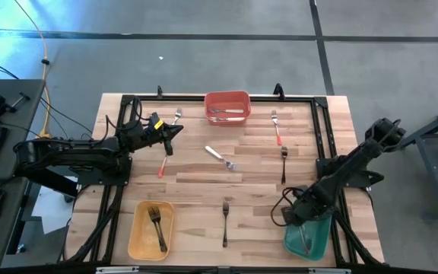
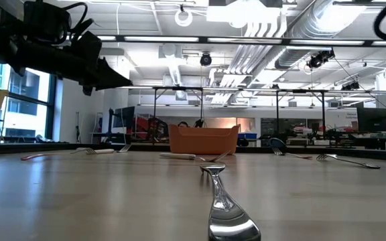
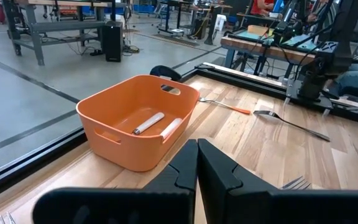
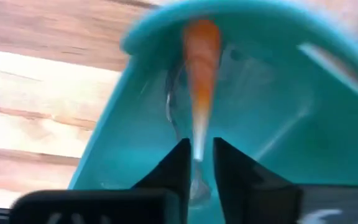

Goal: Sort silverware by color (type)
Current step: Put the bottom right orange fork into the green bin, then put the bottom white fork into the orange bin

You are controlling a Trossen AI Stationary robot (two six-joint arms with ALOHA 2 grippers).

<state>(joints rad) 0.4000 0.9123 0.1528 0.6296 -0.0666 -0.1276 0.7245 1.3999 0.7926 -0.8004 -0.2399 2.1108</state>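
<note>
1. Red bin (image 1: 227,108) holds two white-handled pieces, yellow bin (image 1: 150,229) a black fork, green bin (image 1: 308,237) at least one; six pieces of silverware (image 1: 220,156) lie loose on the table (image 1: 196,192).
2. Low view: scattered forks remain unsorted.
3. Left gripper (image 3: 197,163) is clenched, empty, above the table.
4. Right gripper (image 4: 197,163), slightly parted, is letting a red-handled utensil (image 4: 200,74) into the green bin.

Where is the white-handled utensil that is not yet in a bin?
In the high view, the white-handled utensil lies loose near the table's middle, just in front of the red bin, between the left gripper and a black-handled fork.
</note>
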